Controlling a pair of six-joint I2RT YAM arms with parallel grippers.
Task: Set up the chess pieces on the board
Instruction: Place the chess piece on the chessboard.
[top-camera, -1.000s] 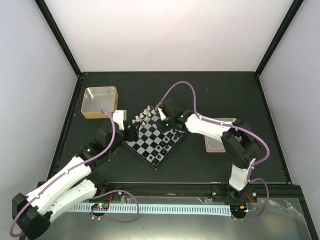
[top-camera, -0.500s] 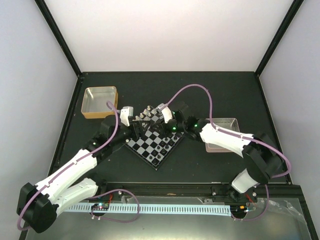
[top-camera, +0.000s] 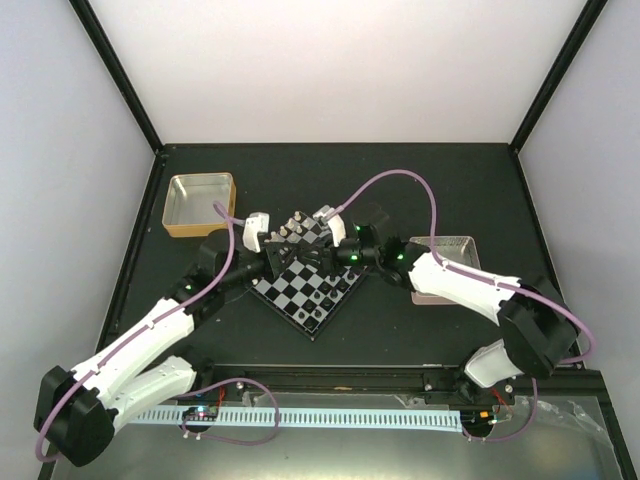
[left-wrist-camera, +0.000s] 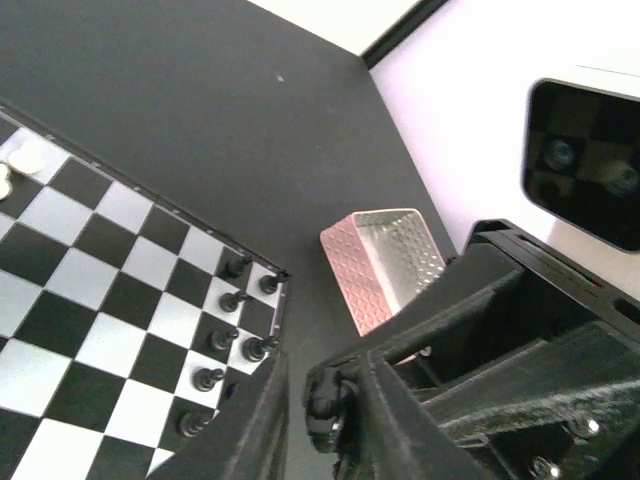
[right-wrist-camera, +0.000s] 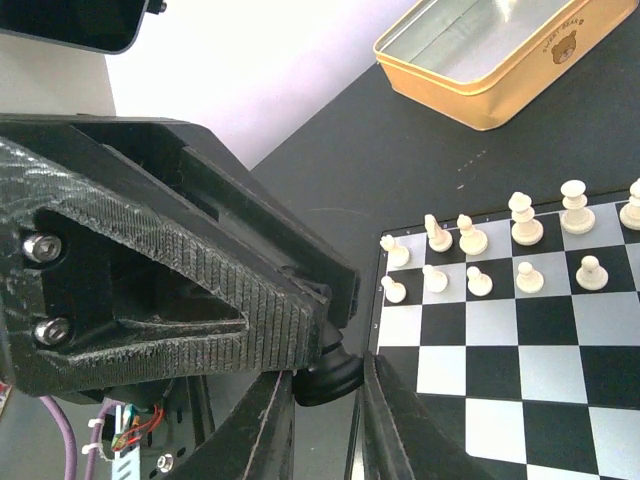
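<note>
Both grippers meet over the back left part of the board (top-camera: 300, 300). A black chess piece (right-wrist-camera: 335, 368) hangs between them. My right gripper (right-wrist-camera: 327, 385) is shut on its round base. My left gripper (left-wrist-camera: 320, 385) has its fingers drawn in around the piece's upper part (left-wrist-camera: 325, 405), and its ribbed finger (right-wrist-camera: 200, 300) hides the top in the right wrist view. Silver-white pieces (right-wrist-camera: 480, 250) stand in two rows along one edge of the board (right-wrist-camera: 500, 370). Black pieces (left-wrist-camera: 235, 300) stand by the opposite edge. In the top view the left gripper (top-camera: 297, 258) and the right gripper (top-camera: 320, 256) hide the held piece.
A gold-rimmed tray (top-camera: 200, 205) sits at the back left of the board. A pink tray (top-camera: 455, 243) lies to the right, partly under my right arm. Black frame posts stand at the table's back corners.
My left gripper moved in over the board's left corner and drew its fingers together on the black piece. My right arm swung its elbow outward while keeping hold of the piece.
</note>
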